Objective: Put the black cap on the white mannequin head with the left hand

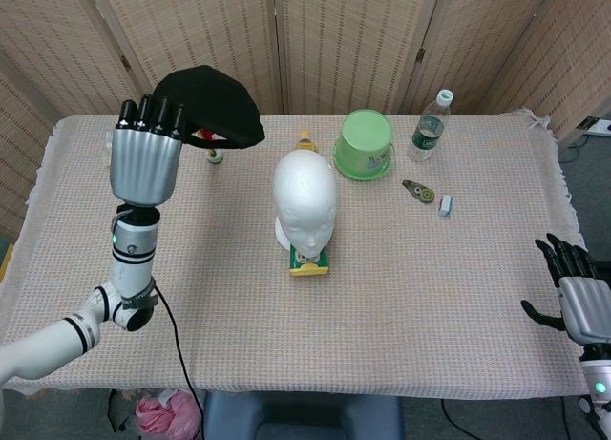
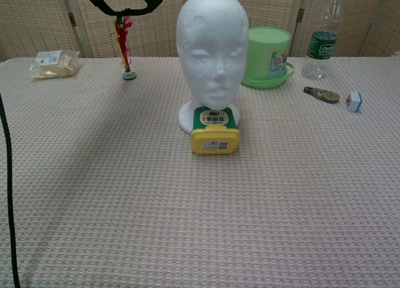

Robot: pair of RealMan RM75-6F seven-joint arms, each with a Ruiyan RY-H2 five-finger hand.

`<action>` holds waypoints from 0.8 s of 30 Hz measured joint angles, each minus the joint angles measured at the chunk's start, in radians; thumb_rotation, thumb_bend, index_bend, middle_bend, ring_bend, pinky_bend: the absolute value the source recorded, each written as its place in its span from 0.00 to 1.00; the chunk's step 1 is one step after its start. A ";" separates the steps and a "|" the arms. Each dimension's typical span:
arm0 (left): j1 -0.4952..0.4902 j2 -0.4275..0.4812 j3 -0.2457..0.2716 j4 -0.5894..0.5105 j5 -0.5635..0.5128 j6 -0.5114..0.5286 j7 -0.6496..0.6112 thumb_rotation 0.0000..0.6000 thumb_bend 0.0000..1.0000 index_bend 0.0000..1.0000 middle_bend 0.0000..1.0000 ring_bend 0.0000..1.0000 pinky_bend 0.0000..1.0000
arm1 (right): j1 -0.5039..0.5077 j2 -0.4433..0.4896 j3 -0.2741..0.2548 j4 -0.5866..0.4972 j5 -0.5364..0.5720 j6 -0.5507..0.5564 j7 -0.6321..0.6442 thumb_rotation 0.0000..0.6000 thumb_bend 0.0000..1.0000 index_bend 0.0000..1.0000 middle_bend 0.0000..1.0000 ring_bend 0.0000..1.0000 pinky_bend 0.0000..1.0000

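Bright, even, sharp pictures; soft shadow on the tablecloth (image 2: 75, 169) at left.
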 measured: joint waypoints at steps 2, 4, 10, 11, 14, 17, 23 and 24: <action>-0.012 -0.003 -0.001 0.000 -0.011 -0.009 0.005 1.00 0.47 0.54 0.60 0.48 0.61 | 0.003 0.001 0.001 0.001 0.004 -0.006 0.004 1.00 0.16 0.00 0.00 0.00 0.00; -0.025 -0.007 -0.002 0.000 -0.018 -0.016 0.019 1.00 0.47 0.54 0.60 0.48 0.61 | 0.005 0.002 0.001 0.004 0.006 -0.011 0.006 1.00 0.16 0.00 0.00 0.00 0.00; -0.080 -0.046 0.004 0.015 -0.031 -0.040 0.059 1.00 0.47 0.54 0.60 0.48 0.61 | 0.014 0.006 0.002 0.006 0.012 -0.029 0.015 1.00 0.16 0.00 0.00 0.00 0.00; -0.090 -0.055 0.006 0.019 -0.033 -0.045 0.066 1.00 0.47 0.54 0.60 0.48 0.61 | 0.014 0.008 0.002 0.006 0.010 -0.027 0.021 1.00 0.16 0.00 0.00 0.00 0.00; -0.126 -0.088 0.006 0.034 -0.043 -0.055 0.082 1.00 0.47 0.54 0.60 0.48 0.61 | 0.013 0.014 0.002 0.006 0.008 -0.026 0.035 1.00 0.16 0.00 0.00 0.00 0.00; -0.160 -0.122 0.004 0.054 -0.055 -0.063 0.093 1.00 0.47 0.54 0.60 0.48 0.61 | 0.013 0.021 -0.001 0.008 0.005 -0.030 0.058 1.00 0.16 0.00 0.00 0.00 0.00; -0.216 -0.173 0.007 0.100 -0.070 -0.079 0.111 1.00 0.47 0.54 0.60 0.48 0.61 | 0.014 0.036 -0.005 0.014 0.000 -0.041 0.099 1.00 0.16 0.00 0.00 0.00 0.00; -0.224 -0.184 0.008 0.110 -0.075 -0.083 0.112 1.00 0.47 0.54 0.60 0.48 0.61 | 0.014 0.037 -0.005 0.015 -0.001 -0.041 0.104 1.00 0.16 0.00 0.00 0.00 0.00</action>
